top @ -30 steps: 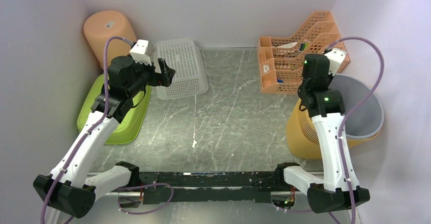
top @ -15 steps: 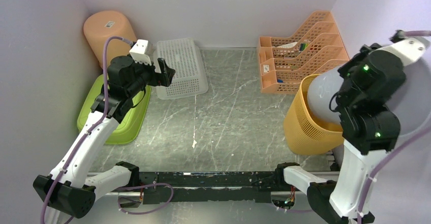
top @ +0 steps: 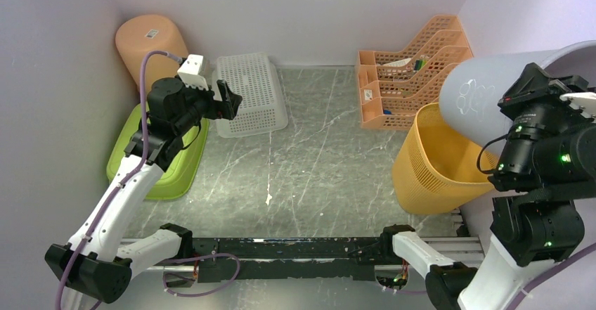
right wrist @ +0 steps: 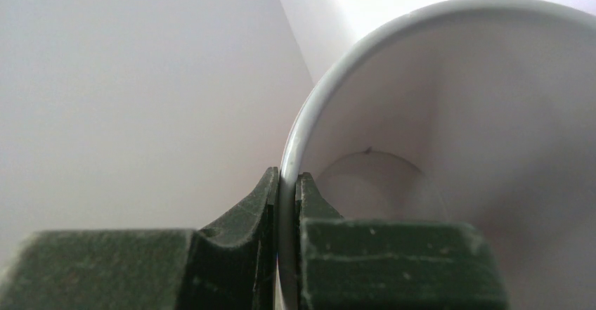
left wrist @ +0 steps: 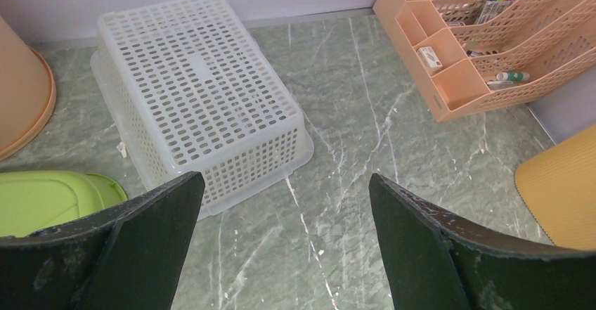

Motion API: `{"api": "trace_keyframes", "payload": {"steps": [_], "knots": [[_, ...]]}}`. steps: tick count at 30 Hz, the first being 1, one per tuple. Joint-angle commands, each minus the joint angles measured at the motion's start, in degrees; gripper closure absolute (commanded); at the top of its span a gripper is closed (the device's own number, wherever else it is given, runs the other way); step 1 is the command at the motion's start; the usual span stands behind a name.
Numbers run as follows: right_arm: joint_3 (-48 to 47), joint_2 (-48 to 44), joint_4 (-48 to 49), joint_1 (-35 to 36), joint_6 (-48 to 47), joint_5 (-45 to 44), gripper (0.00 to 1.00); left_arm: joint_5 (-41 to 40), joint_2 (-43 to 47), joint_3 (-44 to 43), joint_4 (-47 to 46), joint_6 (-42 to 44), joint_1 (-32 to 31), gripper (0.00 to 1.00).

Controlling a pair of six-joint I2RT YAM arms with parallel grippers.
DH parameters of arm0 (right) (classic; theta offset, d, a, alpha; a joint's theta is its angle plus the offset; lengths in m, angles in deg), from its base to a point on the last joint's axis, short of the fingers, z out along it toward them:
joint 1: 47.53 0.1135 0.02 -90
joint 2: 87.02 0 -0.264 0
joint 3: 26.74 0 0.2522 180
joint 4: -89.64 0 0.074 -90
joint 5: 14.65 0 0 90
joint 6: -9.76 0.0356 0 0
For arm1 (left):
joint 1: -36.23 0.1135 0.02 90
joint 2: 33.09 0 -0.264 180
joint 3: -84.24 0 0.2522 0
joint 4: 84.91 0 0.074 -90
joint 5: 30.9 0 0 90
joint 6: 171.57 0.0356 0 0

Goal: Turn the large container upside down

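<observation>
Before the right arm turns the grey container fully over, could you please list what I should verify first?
1. Grip: the right gripper has its jaws closed across the rim of the grey container, one inside, one outside: ok.
2. Contents: nothing shows inside the container in the right wrist view: ok.
3. Clearance from the yellow basket: the container overlaps its rim from above and the gap is hidden: cannot tell.
4. Landing spot: the middle of the table is bare: ok.
5. Other arm: the left gripper is open, over by the white basket: ok.
6. Upside down: the container is tilted sideways, not inverted: not ok.
</observation>
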Motion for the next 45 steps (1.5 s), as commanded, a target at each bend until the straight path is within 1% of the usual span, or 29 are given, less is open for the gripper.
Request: {"api": "trace_keyframes", "payload": {"steps": [1,6,9,16,26,31,34,37,40,42,45], "knots": [[1.6,-1.7,9.6,-0.1,1.1,10.9,1.00,0.1,1.4,-1.9,-1.4,0.0,-0.1,0.00],[3.0,-0.6,14.5,-0.1,4.2,20.9,1.00,-1.2,2.2,-3.3,0.4,0.8,-0.1,0.00],[4.7,-0.8,18.7,-0.1,5.9,24.8,1.00,-2.1,3.0,-4.1,1.1,1.4,-0.1,0.00],[13.2,0.3,26.8,-0.2,13.4,37.4,1.00,-4.3,4.7,-6.2,1.9,1.6,-0.1,0.00],[22.0,6.8,33.4,0.0,19.8,51.0,1.00,-9.0,5.2,-11.0,6.1,3.1,-0.1,0.00],[22.7,10.4,34.4,0.8,20.2,54.5,1.00,-11.7,5.4,-14.1,8.2,3.8,-0.1,0.00],[21.9,13.1,34.2,4.5,19.0,53.7,1.00,-12.1,5.2,-15.8,9.2,3.9,-0.1,0.00],[21.8,15.7,33.9,12.2,16.3,48.9,1.00,-12.2,5.4,-16.6,9.8,3.9,-0.1,0.00],[23.2,17.7,37.0,18.8,16.6,47.3,1.00,-13.3,5.2,-17.5,11.0,4.3,-0.1,0.00],[24.9,18.5,39.6,21.9,17.7,46.7,1.00,-14.9,5.1,-18.2,12.0,4.8,-0.1,0.00],[28.7,17.7,42.2,27.4,18.4,44.5,1.00,-16.2,4.5,-20.5,13.4,5.6,-0.1,0.00]]}}
